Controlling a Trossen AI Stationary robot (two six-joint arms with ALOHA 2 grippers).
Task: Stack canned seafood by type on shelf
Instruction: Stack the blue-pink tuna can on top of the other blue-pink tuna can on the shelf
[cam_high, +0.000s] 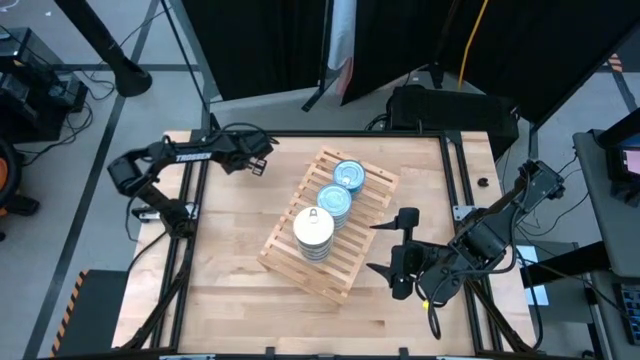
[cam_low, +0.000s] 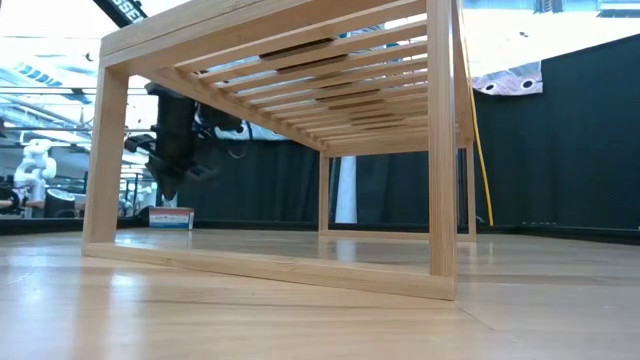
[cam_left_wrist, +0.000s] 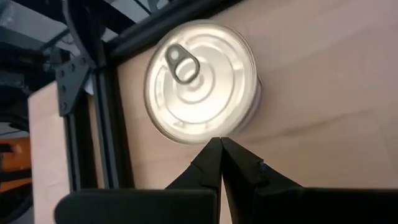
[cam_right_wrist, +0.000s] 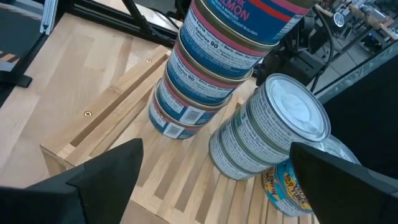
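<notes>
Nearest, the front of the tabletop (cam_high: 300, 310) lies bare wood, with plenty of open room up to the shelf (cam_high: 290, 262). That slatted rack sits at an angle across the middle of the table, its front corner well back from the front edge. The right gripper (cam_high: 400, 245) hangs just off the shelf's right side, fingers spread wide, gripping nothing. On the slats stand three stacks of canned seafood in a row: a white-topped stack (cam_high: 313, 230) nearest, a blue-topped stack (cam_high: 334, 201) behind it, and another blue-topped one (cam_high: 349, 175) farthest. At the far left corner, the left gripper (cam_left_wrist: 221, 149) hovers with fingers pinched together, empty, over a lone silver pull-tab tin (cam_left_wrist: 200, 81) lying flat beside the table's black frame rail (cam_left_wrist: 112, 124).
</notes>
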